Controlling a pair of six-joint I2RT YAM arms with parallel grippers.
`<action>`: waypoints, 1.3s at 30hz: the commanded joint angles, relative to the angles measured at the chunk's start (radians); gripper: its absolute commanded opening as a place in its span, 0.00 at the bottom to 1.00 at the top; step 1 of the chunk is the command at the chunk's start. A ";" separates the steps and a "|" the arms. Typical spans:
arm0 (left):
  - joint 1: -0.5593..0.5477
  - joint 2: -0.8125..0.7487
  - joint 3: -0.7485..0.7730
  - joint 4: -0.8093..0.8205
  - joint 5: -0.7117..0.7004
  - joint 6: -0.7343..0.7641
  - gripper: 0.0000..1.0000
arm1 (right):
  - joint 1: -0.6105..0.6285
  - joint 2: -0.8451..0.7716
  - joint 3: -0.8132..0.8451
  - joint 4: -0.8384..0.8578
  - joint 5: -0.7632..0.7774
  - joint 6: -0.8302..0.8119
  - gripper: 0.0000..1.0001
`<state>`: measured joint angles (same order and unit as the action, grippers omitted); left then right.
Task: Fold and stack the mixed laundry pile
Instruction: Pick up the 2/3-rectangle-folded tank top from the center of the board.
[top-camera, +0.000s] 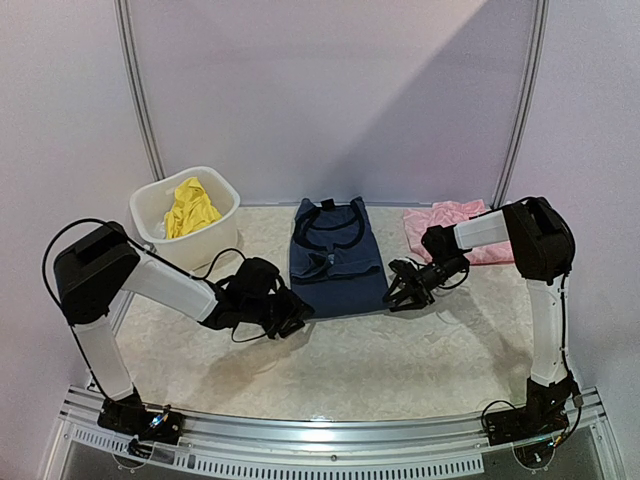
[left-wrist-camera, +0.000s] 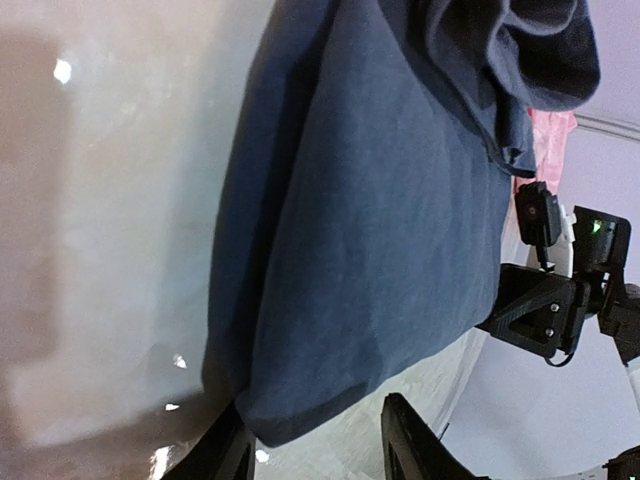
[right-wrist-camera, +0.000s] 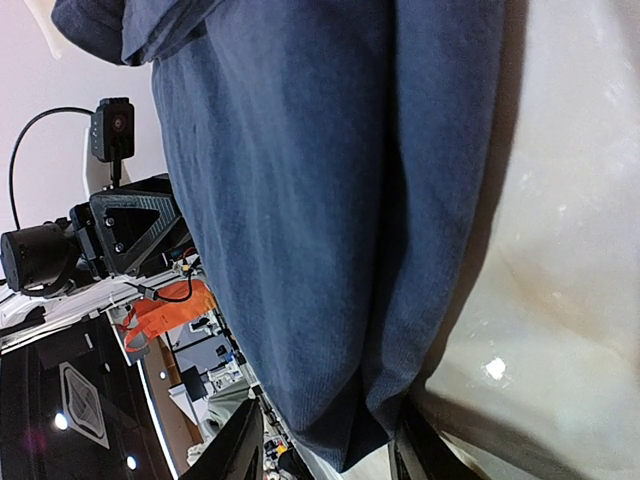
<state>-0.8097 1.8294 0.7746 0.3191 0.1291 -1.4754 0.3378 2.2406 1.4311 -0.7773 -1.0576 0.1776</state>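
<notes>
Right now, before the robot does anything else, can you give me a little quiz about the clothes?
1. True or false: the yellow piece lies inside the white tub.
2. Fill in: the pink piece lies to the robot's ___ of the navy top.
3. Which garment lies between the other two?
A. yellow piece
B. navy top
C. pink piece

Key: 1 true; 2 right; 3 B.
</notes>
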 joint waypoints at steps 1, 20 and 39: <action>0.001 0.073 -0.014 -0.021 -0.004 -0.043 0.43 | 0.008 0.035 0.002 0.009 0.038 -0.004 0.43; 0.053 0.006 0.074 -0.283 -0.109 0.136 0.25 | 0.008 0.057 0.005 0.057 -0.007 0.040 0.24; 0.080 -0.046 0.095 -0.384 -0.006 0.146 0.36 | 0.007 0.029 -0.006 0.065 -0.016 0.050 0.25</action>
<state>-0.7372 1.8481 0.9108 0.0669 0.1017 -1.3457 0.3393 2.2658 1.4315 -0.7326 -1.0786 0.2249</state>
